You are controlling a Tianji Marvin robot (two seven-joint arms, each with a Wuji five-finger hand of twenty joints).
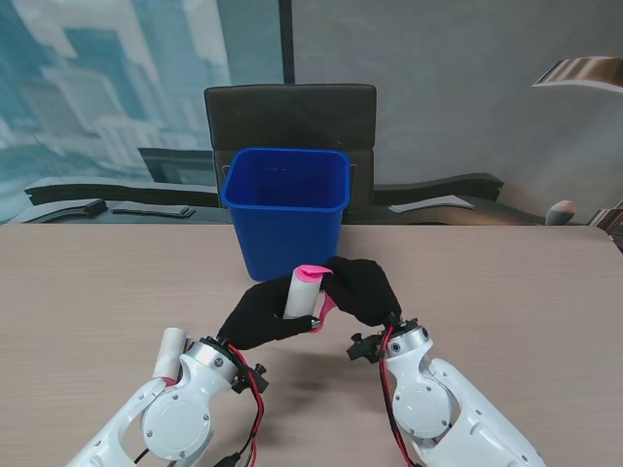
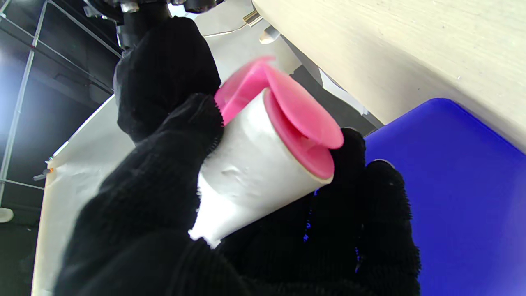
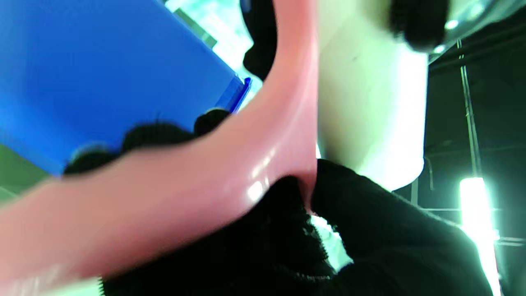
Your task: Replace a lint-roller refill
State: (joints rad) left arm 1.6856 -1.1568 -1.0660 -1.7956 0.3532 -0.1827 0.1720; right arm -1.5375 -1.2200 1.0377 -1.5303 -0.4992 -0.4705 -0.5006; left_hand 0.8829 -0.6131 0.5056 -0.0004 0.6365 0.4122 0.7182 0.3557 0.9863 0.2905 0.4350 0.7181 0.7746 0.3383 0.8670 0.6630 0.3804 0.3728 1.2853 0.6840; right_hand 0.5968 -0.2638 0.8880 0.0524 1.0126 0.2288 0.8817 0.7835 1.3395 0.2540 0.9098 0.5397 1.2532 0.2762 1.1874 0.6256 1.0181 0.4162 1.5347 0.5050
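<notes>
- While our left hand (image 1: 261,319) grips the white roll (image 1: 300,293), our right hand (image 1: 362,289) clasps the pink handle (image 1: 327,307), near the table's (image 1: 506,292) middle.
- Next we likely pull them apart.

Two refill rolls (image 1: 300,293) (image 1: 171,352), one blue bin (image 1: 285,209).

**An office or meeting room used as a robot test space**

A long, pale wood-grain table (image 1: 506,292) fills the stand view, with a dark padded chair (image 1: 290,115) pushed in at its far side. A blue plastic bin (image 1: 286,209) stands on the tabletop. Behind the chair, a grey partition wall (image 1: 458,88) meets a large cityscape mural or window (image 1: 107,88). White robot arms rise at the near edge.
</notes>
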